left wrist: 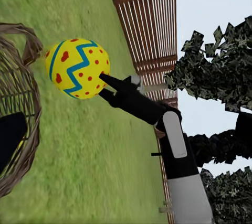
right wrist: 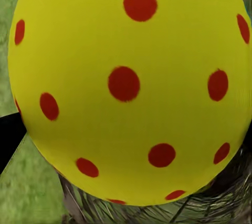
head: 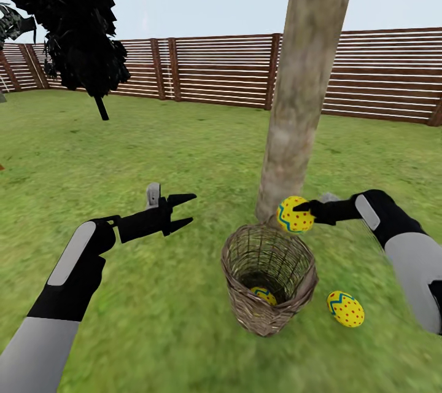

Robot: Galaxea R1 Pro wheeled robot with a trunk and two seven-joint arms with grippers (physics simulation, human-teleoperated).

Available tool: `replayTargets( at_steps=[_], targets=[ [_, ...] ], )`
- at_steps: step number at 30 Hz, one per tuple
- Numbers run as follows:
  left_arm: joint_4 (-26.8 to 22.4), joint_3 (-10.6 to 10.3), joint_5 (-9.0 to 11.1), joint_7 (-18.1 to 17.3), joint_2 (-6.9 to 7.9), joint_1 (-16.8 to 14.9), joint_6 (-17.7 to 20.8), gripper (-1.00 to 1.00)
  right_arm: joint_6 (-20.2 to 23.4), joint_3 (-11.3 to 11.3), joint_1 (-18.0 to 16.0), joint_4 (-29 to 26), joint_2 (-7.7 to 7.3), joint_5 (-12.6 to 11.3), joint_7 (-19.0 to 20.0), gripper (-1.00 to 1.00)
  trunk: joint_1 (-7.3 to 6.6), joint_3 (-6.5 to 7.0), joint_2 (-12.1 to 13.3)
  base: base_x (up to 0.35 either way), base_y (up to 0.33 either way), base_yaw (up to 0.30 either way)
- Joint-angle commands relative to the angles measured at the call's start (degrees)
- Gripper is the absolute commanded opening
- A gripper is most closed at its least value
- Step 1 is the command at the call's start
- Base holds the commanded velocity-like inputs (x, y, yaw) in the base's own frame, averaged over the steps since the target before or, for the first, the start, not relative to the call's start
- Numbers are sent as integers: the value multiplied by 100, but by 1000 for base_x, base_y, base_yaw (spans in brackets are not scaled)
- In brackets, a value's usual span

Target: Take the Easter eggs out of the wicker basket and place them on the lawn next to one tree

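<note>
Right gripper (head: 302, 209) grips a yellow red-dotted egg (head: 294, 214) above the brown wicker basket (head: 245, 258); another egg (head: 345, 308) lies on grass, one egg (head: 264, 295) remains inside; left gripper (head: 185, 211) open, empty.

- The left gripper (head: 183, 211) is held out forward at mid-height, its two fingers spread apart with nothing between them
- The right gripper (head: 305, 211) is reached inward across the body, fingers closed on an Easter egg (head: 295, 214)
</note>
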Motion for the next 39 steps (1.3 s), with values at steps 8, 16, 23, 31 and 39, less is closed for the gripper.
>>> replayTargets(
  at_steps=[8,16,23,31,39],
  targets=[
    [-16,-1,59,45,4,-4,1,100,-6,31,37,67,-326,-6,402,-100,-1,-6,-2,0,-134,0],
    [-13,4,64,45,4,-4,1,100,-14,25,42,60,-310,-9,411,-100,-1,24,-2,0,-225,-72],
    [1,4,94,43,13,-4,1,100,-15,11,72,86,-334,-16,630,-100,-1,75,-2,0,-5,-207],
    [18,-5,58,50,-153,-4,-8,100,-838,9,123,86,-322,5,573,-100,-1,134,-2,0,0,-208],
    [26,-11,34,52,-159,-4,-8,100,-1853,9,303,86,-316,15,529,-100,-1,192,-2,0,0,-208]
  ],
)
